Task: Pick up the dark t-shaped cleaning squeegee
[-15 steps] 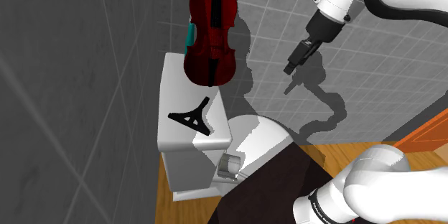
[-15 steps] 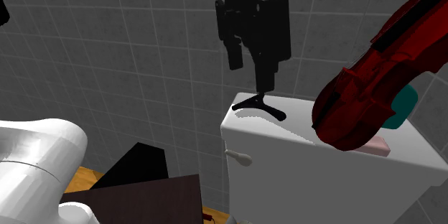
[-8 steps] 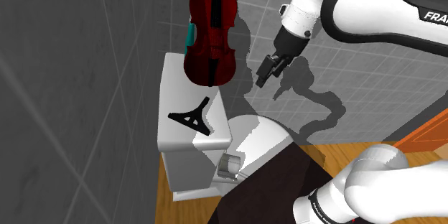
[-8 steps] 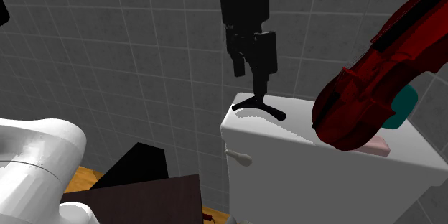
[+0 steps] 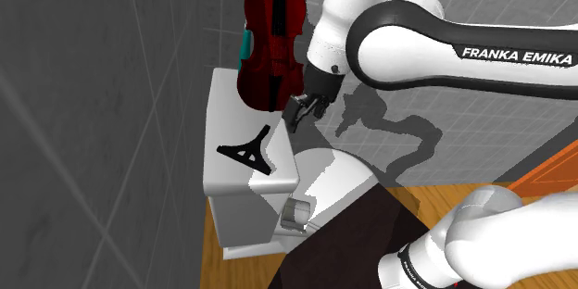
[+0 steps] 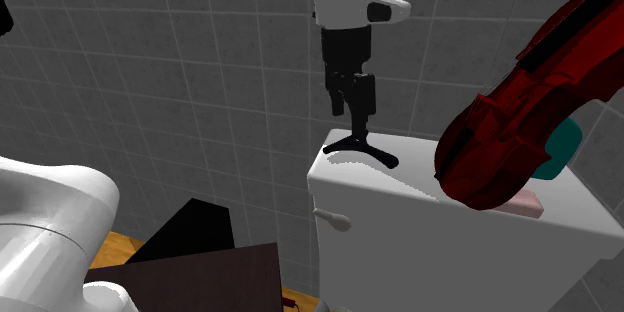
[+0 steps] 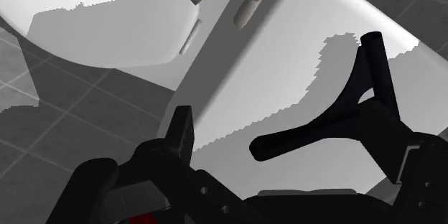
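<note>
A dark T-shaped squeegee [image 5: 248,148] [image 6: 362,147] lies flat on the white toilet tank lid [image 5: 225,116] [image 6: 440,185], near the lid's front end. My black gripper [image 5: 298,111] [image 6: 355,110] hangs above the tank, off the squeegee's handle end and clear of it. Seen from the wrist, the squeegee [image 7: 355,97] lies on the lid [image 7: 287,64] below the gripper [image 7: 294,133], nearer one finger. The fingers [image 7: 181,131] stand apart, open, with nothing held.
A dark red violin [image 5: 271,46] [image 6: 520,130] leans over the far part of the tank, close to my arm. A teal object [image 6: 560,150] and a pink one [image 6: 525,200] lie under it. The toilet bowl [image 5: 333,181], flush handle [image 6: 335,220] and tiled wall surround the tank.
The arm has swung towards the shoulder view's left and come down, bringing the gripper from out over the bowl to just above the tank by the squeegee. The squeegee has not moved.
</note>
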Robot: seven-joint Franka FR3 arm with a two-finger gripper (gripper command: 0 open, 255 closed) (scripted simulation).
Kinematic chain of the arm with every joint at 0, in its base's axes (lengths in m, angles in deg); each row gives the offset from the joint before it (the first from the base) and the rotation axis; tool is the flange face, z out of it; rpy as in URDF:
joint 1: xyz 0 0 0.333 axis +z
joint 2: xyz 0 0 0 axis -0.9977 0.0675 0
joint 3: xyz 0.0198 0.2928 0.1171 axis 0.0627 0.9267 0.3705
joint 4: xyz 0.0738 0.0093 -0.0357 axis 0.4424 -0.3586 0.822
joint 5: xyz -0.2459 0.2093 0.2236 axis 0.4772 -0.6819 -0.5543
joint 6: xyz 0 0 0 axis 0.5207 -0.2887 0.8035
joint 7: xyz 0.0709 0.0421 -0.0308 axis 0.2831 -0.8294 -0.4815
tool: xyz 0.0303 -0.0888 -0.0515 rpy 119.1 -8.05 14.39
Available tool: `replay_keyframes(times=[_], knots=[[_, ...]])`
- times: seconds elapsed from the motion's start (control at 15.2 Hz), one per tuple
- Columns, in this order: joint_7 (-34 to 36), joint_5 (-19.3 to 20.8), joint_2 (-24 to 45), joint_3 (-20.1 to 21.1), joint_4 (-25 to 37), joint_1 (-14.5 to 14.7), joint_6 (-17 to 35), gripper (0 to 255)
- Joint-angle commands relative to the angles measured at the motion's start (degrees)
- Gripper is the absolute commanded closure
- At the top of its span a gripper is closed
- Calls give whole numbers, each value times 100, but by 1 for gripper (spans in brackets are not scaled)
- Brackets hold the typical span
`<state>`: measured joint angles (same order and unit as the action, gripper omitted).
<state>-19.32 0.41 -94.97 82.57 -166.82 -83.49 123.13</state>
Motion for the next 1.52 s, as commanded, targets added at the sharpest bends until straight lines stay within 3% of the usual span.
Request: replay_keyframes(times=[0.0,0.53,1.12,1.19,1.45], knots=[[327,28,372,250,144,4,174,0],[1645,569,1996,1067,929,16,677,0],[1773,704,2228,1104,550,28,1253,0],[1769,697,2216,1103,544,28,1249,255],[1766,691,2207,1103,531,30,1254,255]])
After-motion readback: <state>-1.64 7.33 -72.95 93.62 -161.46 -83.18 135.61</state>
